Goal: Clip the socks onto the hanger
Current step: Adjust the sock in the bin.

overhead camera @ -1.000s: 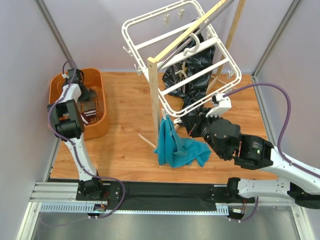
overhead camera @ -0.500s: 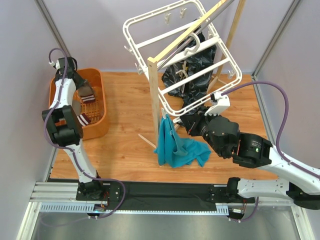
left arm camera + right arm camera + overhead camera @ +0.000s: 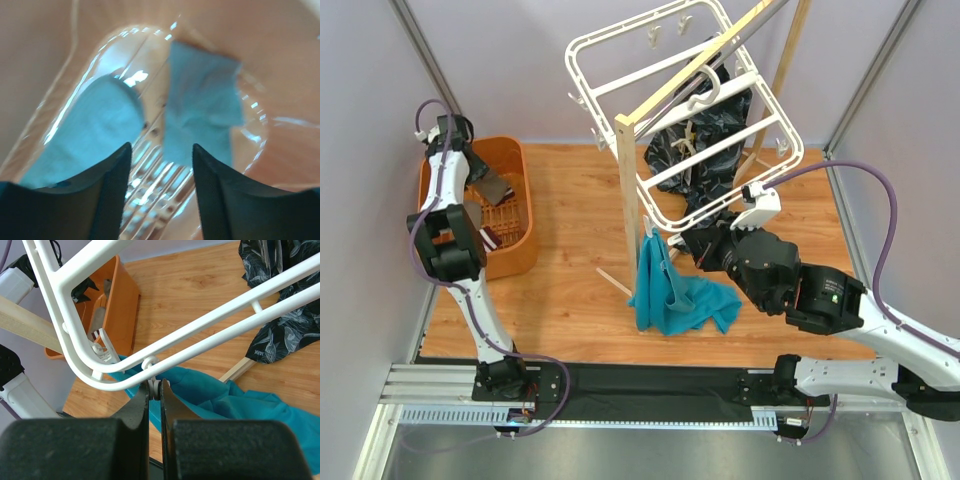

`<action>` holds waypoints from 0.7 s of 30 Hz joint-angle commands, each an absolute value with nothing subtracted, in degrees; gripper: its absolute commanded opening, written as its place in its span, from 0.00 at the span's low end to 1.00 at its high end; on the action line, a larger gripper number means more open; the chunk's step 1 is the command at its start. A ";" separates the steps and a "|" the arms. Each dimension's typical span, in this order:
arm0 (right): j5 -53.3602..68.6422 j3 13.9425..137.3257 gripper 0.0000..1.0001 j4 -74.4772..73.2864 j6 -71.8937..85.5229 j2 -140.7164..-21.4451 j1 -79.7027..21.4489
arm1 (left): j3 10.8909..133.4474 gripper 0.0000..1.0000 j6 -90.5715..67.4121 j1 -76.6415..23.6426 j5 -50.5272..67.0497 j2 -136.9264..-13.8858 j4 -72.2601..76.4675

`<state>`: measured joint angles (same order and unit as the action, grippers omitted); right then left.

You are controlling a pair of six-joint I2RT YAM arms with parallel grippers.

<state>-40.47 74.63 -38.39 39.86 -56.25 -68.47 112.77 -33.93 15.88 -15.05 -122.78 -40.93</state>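
Note:
Two socks (image 3: 95, 127) (image 3: 200, 110) lie side by side on the floor of the orange basket (image 3: 520, 255), blurred in the left wrist view. My left gripper (image 3: 161, 147) hangs open above them, holding nothing. From above, the left gripper (image 3: 486, 183) is over the basket's back half, and a striped sock cuff (image 3: 486, 238) shows below it. The white hanger (image 3: 200, 327) hangs tilted on the wooden rack. My right gripper (image 3: 155, 387) is shut on a small white clip (image 3: 159, 388) under the hanger's lower corner.
A teal cloth (image 3: 665, 290) hangs from the hanger's low corner down to the wooden table. A black patterned garment (image 3: 705, 150) hangs behind the frame. The rack's wooden pole (image 3: 628, 200) stands in the middle. Grey walls close in both sides.
My left arm rose from the basket floor with a sock hanging at its fingers, then its jaws opened and the sock fell back. The right arm has stayed on the clip.

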 commanded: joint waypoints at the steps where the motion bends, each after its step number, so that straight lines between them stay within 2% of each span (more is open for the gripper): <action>1: -38.67 75.41 0.00 -41.05 40.17 -56.86 -67.77 | 114.95 0.57 -30.24 14.77 -20.38 -117.34 -48.23; 6: -37.71 74.97 0.00 -40.26 39.99 -57.13 -67.15 | 114.53 0.55 -28.22 12.31 -18.90 -114.52 -47.38; 8: -37.18 74.80 0.00 -39.99 39.81 -57.22 -66.97 | 113.73 0.42 -27.08 11.95 -11.64 -114.69 -45.01; 10: -37.00 74.71 0.00 -39.99 39.81 -57.22 -66.71 | 113.03 0.36 -25.49 11.95 -3.39 -115.57 -42.38; 11: -36.91 74.71 0.00 -40.16 39.81 -57.22 -66.53 | 114.25 0.37 -25.49 11.95 -1.34 -117.58 -42.28; 13: -36.91 74.71 0.00 -40.34 39.90 -57.13 -66.45 | 118.10 0.45 -26.36 11.95 -0.35 -121.09 -46.90; 15: -37.09 74.62 0.00 -40.43 39.99 -56.78 -66.27 | 122.60 0.48 -25.84 11.78 -0.35 -125.67 -48.95; 19: -36.91 74.53 0.00 -40.78 40.17 -56.52 -66.09 | 121.56 0.57 -22.77 10.38 -5.35 -127.62 -45.81; 21: -36.74 74.18 0.00 -40.78 39.99 -56.43 -65.92 | 119.28 0.58 -19.87 9.67 -8.59 -127.70 -42.47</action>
<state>-37.87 74.63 -38.35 39.86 -56.55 -66.43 120.18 -24.60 11.03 -5.08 -127.81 -45.06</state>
